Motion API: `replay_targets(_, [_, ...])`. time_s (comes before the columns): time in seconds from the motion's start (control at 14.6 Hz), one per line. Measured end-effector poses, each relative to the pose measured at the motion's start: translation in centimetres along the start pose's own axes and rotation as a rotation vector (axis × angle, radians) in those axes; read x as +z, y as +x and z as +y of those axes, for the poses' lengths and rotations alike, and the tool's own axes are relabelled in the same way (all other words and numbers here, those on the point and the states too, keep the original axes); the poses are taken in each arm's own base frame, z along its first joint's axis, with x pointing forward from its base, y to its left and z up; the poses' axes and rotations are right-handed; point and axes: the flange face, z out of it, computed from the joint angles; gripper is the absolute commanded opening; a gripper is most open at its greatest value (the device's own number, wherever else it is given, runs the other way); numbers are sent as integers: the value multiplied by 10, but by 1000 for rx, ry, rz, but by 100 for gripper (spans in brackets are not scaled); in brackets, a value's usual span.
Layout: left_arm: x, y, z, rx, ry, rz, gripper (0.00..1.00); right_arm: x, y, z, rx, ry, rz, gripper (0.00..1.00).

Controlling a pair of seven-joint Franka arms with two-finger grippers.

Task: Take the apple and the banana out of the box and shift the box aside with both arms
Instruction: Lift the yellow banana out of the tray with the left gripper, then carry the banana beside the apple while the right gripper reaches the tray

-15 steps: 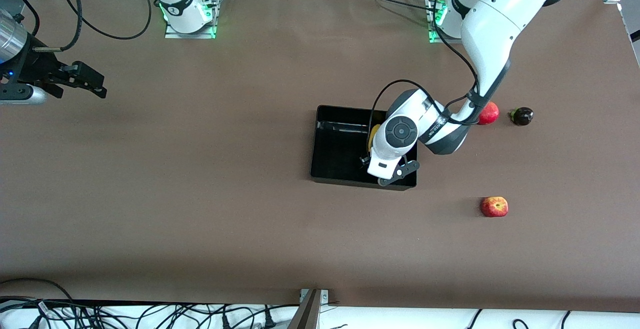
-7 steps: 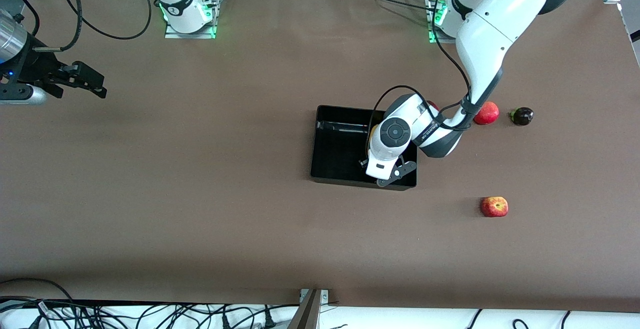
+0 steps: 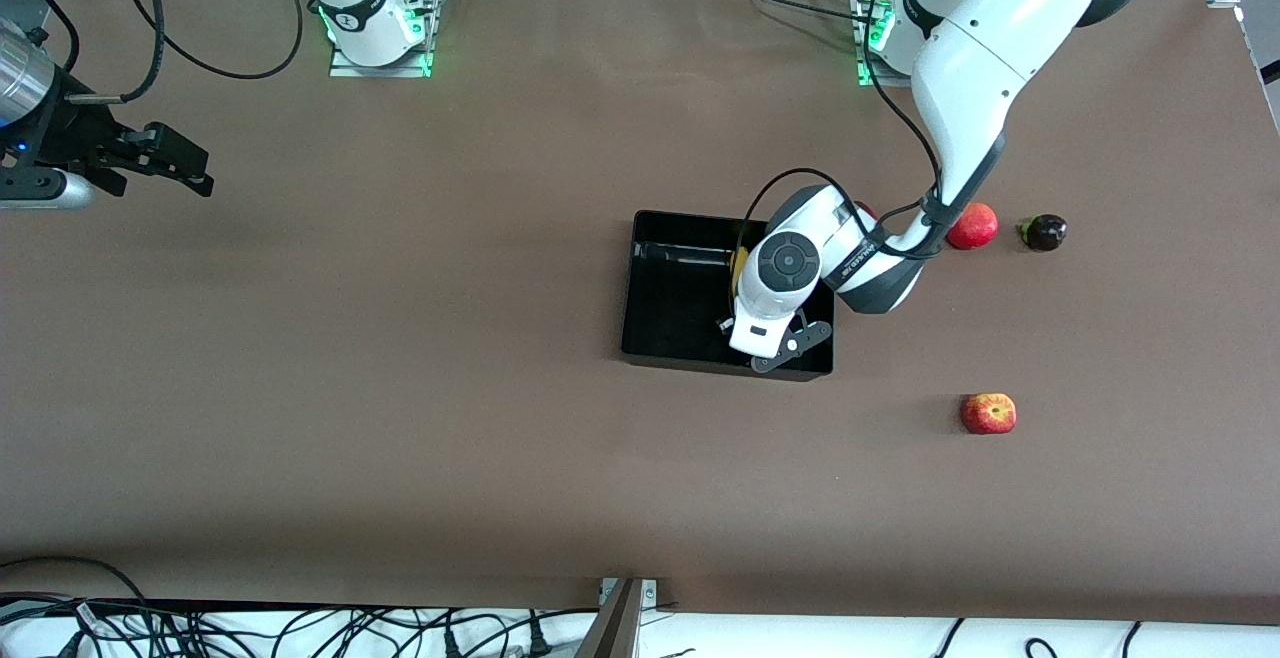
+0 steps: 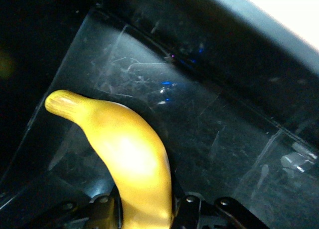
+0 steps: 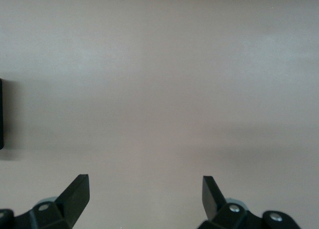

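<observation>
The black box (image 3: 650,308) lies mid-table. My left gripper (image 3: 732,325) reaches down inside it, near the end toward the left arm, and is shut on the yellow banana (image 3: 738,263). In the left wrist view the banana (image 4: 124,149) stands between the fingers (image 4: 102,214) just above the glossy box floor (image 4: 214,124). The red apple with yellow streaks (image 3: 988,413) lies on the table nearer the front camera than the box, toward the left arm's end. My right gripper (image 3: 185,166) is open and empty over bare table at the right arm's end, where that arm waits.
A round red crowned fruit (image 3: 973,226) and a small dark purple fruit (image 3: 1044,232) lie beside the box toward the left arm's end. A bit of red shows under the left arm (image 3: 866,210). Cables run along the table's front edge.
The left arm's wrist has sunk a little, and the gripper has closed on the banana. The right arm has not moved.
</observation>
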Motion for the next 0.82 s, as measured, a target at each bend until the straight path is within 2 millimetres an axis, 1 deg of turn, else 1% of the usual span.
replay_targets(0.07, [-6, -1, -1, 2, 23, -4, 0, 0, 0, 0, 0, 0, 0, 100])
replay_targets(0.14, [-18, -1, -1, 1, 46, -8, 0, 0, 0, 0, 0, 0, 0, 100])
replay_targets(0.21, [-33, -1, -2, -2, 69, -16, 0, 0, 0, 0, 0, 0, 0, 100])
replay_targets(0.34, [-76, 4, -8, 1, 105, -53, 0, 0, 0, 0, 0, 0, 0, 100])
replay_targets(0.48, [-123, 16, -21, 24, 129, -95, 0, 0, 0, 0, 0, 0, 0, 100])
replay_targets(0.62, [-163, 37, -44, 86, 146, -134, 0, 0, 0, 0, 0, 0, 0, 100])
replay_targets(0.68, [-180, 54, -60, 125, 145, -158, 0, 0, 0, 0, 0, 0, 0, 100])
replay_targets(0.75, [-193, 76, -82, 168, 140, -184, 0, 0, 0, 0, 0, 0, 0, 100])
replay_targets(0.82, [-202, 102, -107, 217, 133, -203, 0, 0, 0, 0, 0, 0, 0, 100])
